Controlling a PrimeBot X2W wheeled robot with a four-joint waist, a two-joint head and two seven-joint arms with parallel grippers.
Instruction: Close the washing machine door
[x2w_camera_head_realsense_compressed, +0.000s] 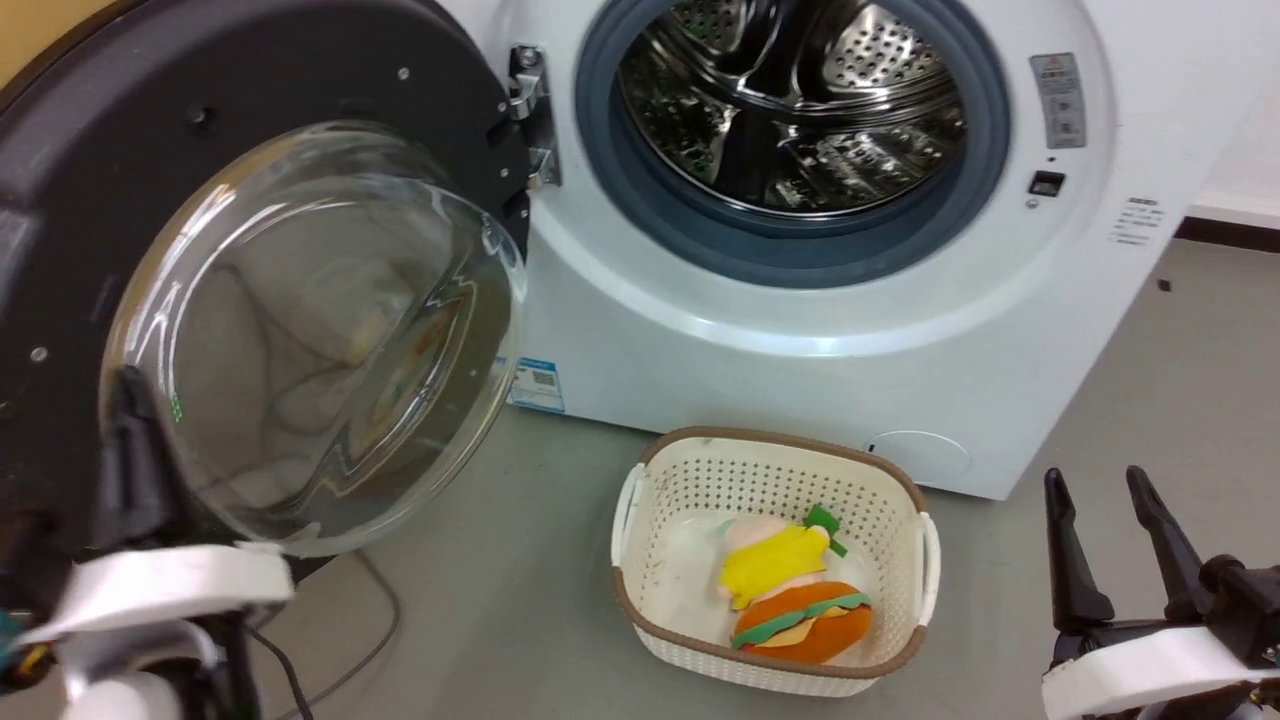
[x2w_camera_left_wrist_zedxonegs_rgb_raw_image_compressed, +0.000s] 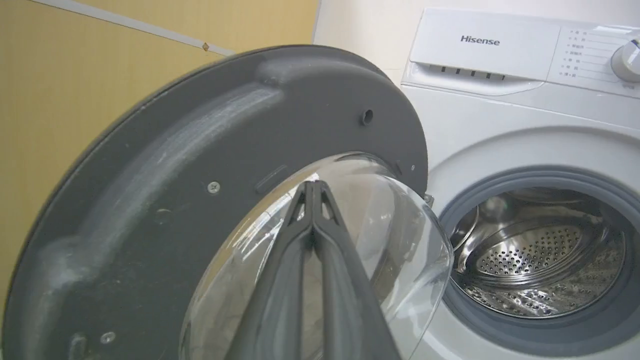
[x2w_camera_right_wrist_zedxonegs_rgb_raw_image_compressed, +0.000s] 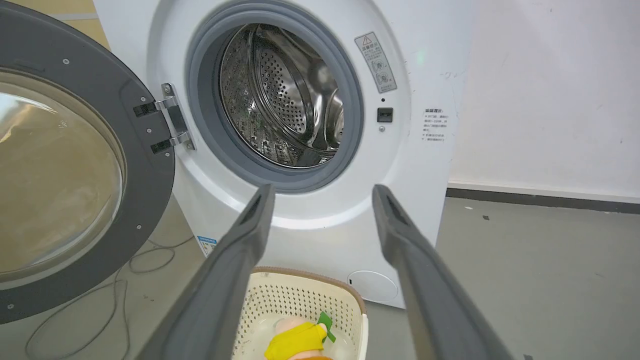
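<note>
In the head view, the washing machine door (x2w_camera_head_realsense_compressed: 250, 300) stood wide open, swung out on its hinge to the left of the washing machine (x2w_camera_head_realsense_compressed: 800, 350), with the drum (x2w_camera_head_realsense_compressed: 790, 100) fully exposed. The left pincer (x2w_camera_head_realsense_compressed: 130, 420) rose in front of the lower left of the door's glass. The right pincer (x2w_camera_head_realsense_compressed: 1096, 475) hung well apart at the lower right, over the floor. A basket (x2w_camera_head_realsense_compressed: 770, 445) holding soft toys (x2w_camera_head_realsense_compressed: 790, 590) stood on the floor just before the machine.

In the left wrist view, the left pincer (x2w_camera_left_wrist_zedxonegs_rgb_raw_image_compressed: 312, 186) had its fingers pressed together on nothing, the tips set against the bulging glass of the door (x2w_camera_left_wrist_zedxonegs_rgb_raw_image_compressed: 175, 175). Whether they touched it could not be told.

In the right wrist view, the right pincer (x2w_camera_right_wrist_zedxonegs_rgb_raw_image_compressed: 322, 192) was spread wide and empty, pointing at the machine (x2w_camera_right_wrist_zedxonegs_rgb_raw_image_compressed: 400, 200) above the basket (x2w_camera_right_wrist_zedxonegs_rgb_raw_image_compressed: 280, 280). The door (x2w_camera_right_wrist_zedxonegs_rgb_raw_image_compressed: 145, 165) hung open at the left.

By my reading, nothing of the closing was done. The whole swing to the opening remained, then the press to latch.
</note>
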